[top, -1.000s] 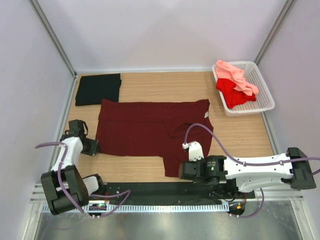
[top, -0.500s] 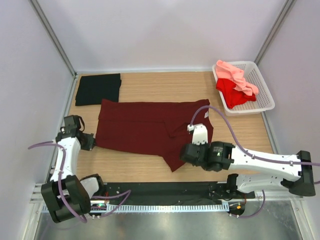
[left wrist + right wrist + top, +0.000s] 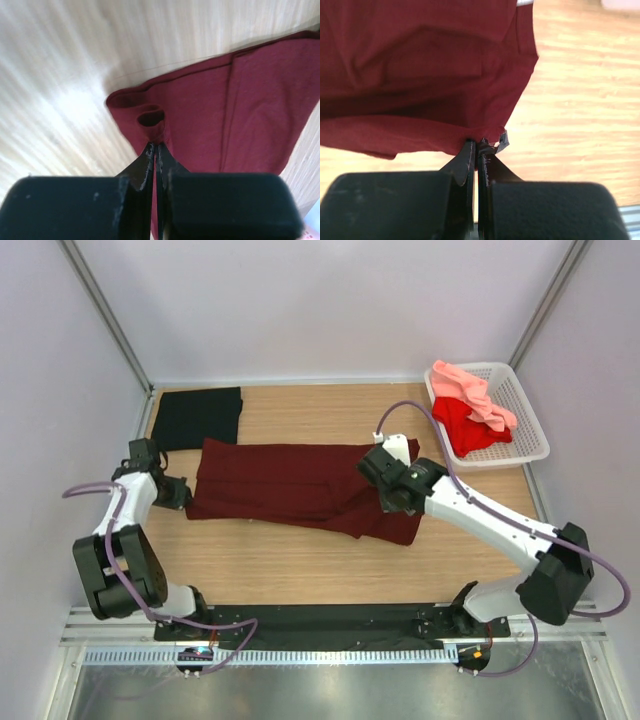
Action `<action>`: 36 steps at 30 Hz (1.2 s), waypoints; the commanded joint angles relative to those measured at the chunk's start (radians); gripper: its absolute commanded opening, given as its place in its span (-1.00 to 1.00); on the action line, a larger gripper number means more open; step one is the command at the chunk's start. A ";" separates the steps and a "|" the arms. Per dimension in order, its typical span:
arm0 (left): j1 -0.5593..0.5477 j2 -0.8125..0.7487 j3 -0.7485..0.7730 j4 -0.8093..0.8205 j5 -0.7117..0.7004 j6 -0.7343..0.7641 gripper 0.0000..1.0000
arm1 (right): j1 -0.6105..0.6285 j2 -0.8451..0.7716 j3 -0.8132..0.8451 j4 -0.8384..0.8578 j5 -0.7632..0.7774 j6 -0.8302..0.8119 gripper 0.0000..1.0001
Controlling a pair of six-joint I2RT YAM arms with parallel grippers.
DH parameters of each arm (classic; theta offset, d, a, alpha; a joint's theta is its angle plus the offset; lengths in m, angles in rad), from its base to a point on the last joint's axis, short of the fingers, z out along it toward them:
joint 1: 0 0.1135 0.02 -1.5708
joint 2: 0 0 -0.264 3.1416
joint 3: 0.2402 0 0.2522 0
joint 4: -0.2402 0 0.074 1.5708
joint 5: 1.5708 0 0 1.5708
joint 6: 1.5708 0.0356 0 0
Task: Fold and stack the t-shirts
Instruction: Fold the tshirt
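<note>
The dark maroon t-shirt (image 3: 290,485) lies across the middle of the table, its near part doubled over toward the back. My left gripper (image 3: 183,494) is shut on its left corner; the left wrist view shows the fingertips pinching a bunched fold (image 3: 156,145). My right gripper (image 3: 375,468) is shut on the shirt's hem near the right side, with a small white label beside the tips (image 3: 479,142). A folded black t-shirt (image 3: 197,417) lies at the back left. The bright red t-shirt (image 3: 468,426) and the salmon pink t-shirt (image 3: 470,388) sit crumpled in the basket.
A white lattice basket (image 3: 524,400) stands at the back right against the wall. Enclosure walls and metal posts close in the left, back and right. Purple cables loop from both arms over the wooden tabletop (image 3: 270,560).
Both grippers have carried the maroon shirt's near edge away from the front edge toward the back, folding it over. The right arm swung far back; the left moved a little back.
</note>
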 commanded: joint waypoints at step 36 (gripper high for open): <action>-0.187 0.472 0.414 -0.098 -0.300 0.042 -1.00 | -0.219 0.525 0.538 0.019 0.080 -0.464 -0.98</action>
